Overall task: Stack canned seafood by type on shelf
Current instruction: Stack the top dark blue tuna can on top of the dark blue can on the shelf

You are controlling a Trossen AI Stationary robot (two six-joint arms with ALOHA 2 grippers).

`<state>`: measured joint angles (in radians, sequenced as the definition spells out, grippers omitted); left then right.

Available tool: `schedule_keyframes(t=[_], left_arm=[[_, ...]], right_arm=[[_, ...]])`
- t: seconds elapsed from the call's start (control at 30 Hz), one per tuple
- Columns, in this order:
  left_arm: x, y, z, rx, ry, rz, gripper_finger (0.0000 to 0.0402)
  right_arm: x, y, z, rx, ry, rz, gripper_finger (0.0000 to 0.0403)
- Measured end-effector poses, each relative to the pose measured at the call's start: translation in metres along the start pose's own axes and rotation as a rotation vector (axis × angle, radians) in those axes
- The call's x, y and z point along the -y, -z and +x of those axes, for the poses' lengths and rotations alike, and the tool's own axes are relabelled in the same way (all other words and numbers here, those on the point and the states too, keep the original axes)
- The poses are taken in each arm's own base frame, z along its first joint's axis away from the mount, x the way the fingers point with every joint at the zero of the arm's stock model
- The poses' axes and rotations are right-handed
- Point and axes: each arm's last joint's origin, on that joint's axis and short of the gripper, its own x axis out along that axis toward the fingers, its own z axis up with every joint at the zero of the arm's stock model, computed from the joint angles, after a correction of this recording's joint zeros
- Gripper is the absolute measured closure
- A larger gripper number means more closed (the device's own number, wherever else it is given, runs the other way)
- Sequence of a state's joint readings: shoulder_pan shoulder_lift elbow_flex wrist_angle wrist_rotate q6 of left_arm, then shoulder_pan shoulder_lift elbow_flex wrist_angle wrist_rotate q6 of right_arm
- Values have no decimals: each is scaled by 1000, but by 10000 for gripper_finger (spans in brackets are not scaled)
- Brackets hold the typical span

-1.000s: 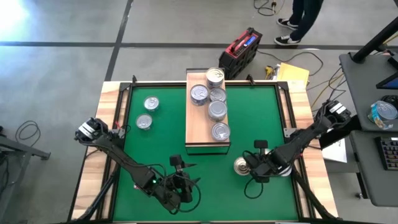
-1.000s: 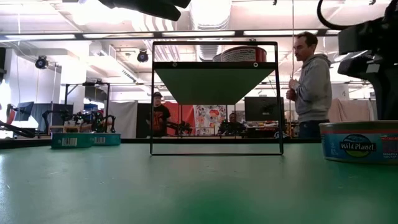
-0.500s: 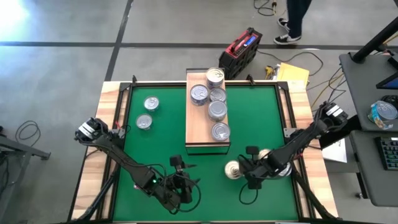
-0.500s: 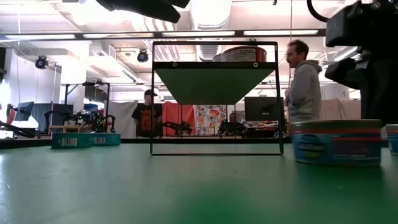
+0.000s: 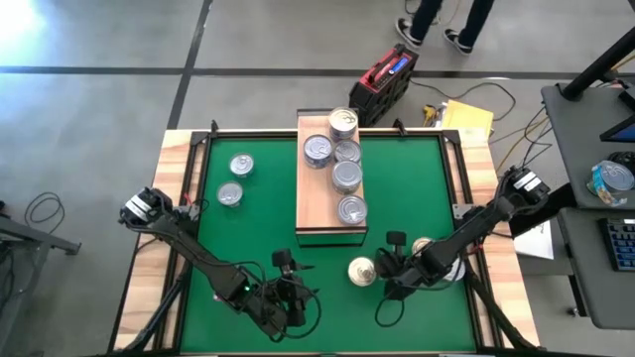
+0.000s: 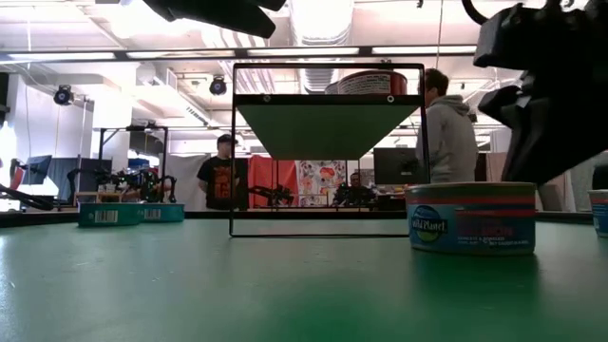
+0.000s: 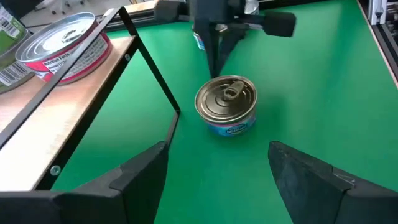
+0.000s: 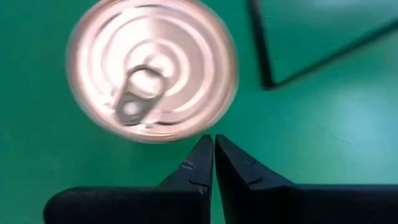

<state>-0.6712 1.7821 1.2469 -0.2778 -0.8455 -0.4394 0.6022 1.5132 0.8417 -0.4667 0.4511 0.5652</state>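
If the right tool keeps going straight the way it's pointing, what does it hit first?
Most likely the gold-lidded can. The right tool, shut, has its tips right at that can's rim, with only green mat around. Whether they already touch is unclear.

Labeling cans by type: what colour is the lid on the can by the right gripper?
Gold lid, blue label on the side; the left wrist view shows it best.

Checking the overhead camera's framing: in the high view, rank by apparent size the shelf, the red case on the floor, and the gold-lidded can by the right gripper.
1. Shelf, clearly largest.
2. Red case.
3. Gold-lidded can, smallest. The case lies lower, on the floor, so its true size is unsure.
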Motion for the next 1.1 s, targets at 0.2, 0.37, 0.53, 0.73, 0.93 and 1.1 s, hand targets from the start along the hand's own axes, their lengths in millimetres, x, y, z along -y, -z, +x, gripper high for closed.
schedule_keyframes(t=[0.2,0.37,0.53,0.73,0.93,1.1], left_arm=[[0,0,0,0,1,-6,141],[1,1,0,0,2,-14,141],[2,-1,0,12,7,-28,141],[2,0,0,16,11,-33,141],[5,1,-2,26,21,-41,141],[11,4,-9,33,45,-32,141]], right_arm=[[8,-1,-8,62,128,90,394],[7,-3,-5,98,151,108,394],[1,0,1,94,147,123,394],[-15,-1,8,148,88,78,394],[-27,-5,19,194,25,66,394],[-35,-7,28,210,-19,66,394]])
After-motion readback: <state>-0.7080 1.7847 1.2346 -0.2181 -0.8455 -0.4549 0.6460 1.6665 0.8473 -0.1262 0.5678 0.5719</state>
